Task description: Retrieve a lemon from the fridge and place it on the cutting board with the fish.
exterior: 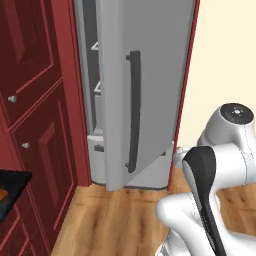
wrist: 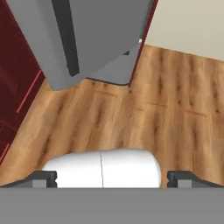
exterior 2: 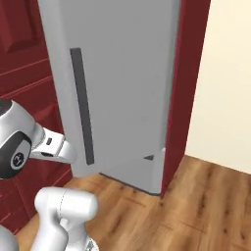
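Facing the fridge (exterior: 150, 75) with its door (exterior 2: 122, 88) swung partly out, I read this as the opening step, the gap at about ten o'clock in the left base view showing grey shelves (exterior: 97, 87) inside; my gripper (wrist: 112, 177) hangs low, pointed at the wood floor (wrist: 175, 100), its fingertips (wrist: 43, 177) spread wide apart and holding nothing, probably because it is free of the dark bar handle (exterior: 133, 110) and must next reach around the door; the lemon I cannot see, presumably hidden behind that door; red cabinets (exterior: 35, 100) stand at nine o'clock, crowding any approach from that side.
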{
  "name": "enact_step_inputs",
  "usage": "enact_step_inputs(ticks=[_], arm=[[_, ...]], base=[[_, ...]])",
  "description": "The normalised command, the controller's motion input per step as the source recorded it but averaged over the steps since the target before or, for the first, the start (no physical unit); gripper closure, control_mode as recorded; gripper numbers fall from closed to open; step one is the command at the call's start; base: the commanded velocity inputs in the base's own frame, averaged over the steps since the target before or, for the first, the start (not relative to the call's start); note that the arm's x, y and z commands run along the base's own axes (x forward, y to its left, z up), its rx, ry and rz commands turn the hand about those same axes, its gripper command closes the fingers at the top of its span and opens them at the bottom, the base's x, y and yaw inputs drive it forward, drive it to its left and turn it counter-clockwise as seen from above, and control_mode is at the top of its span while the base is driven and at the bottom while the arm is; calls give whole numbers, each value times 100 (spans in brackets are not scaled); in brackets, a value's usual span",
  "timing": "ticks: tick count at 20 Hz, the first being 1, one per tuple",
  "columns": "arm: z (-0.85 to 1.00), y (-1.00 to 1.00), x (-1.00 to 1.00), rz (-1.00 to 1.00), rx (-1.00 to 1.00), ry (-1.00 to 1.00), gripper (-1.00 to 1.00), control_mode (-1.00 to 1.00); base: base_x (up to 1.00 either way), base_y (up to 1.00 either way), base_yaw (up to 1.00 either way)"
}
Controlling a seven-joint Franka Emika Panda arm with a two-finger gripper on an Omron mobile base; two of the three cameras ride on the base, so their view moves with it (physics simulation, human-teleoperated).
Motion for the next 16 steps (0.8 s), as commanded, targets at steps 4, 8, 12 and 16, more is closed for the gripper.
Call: enact_step_inputs(ticks=[4, 8, 12, 16], arm=[[0, 0, 0, 0, 0, 0, -100, 100], [0, 0, 0, 0, 0, 0, -100, 100], [0, 0, 0, 0, 0, 0, -100, 100], [0, 0, 0, 0, 0, 0, -100, 100]], base=[[-1, 75, -39], [-30, 42, -34], [-37, 59, -38], [-24, 84, -40]])
